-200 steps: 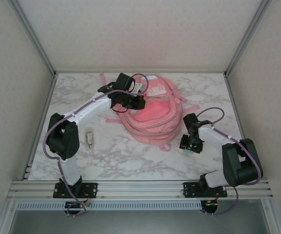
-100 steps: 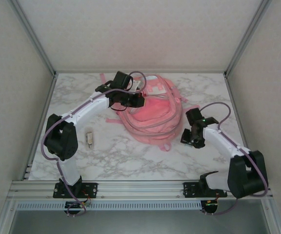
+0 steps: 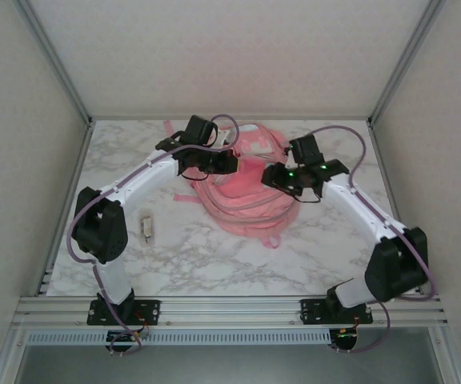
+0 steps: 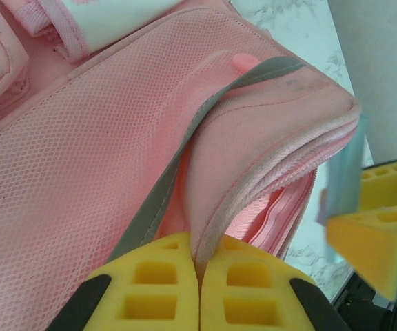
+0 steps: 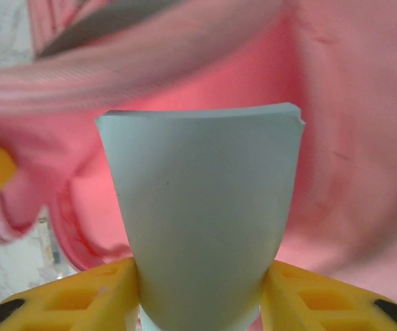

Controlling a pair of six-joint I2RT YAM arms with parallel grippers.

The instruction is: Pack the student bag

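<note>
over the student bag [image 3: 242,204], left gripper [image 4: 198,272] pinches its rim; right gripper [image 5: 200,293] clamps a pale-blue block [image 5: 202,200].

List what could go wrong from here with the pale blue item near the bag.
The left tool pinches only a thin fold of the student bag; it could slip and the opening sag shut.
The right tool holds the pale blue item by one end; it might snag the zipper edge or bump the left tool.
</note>
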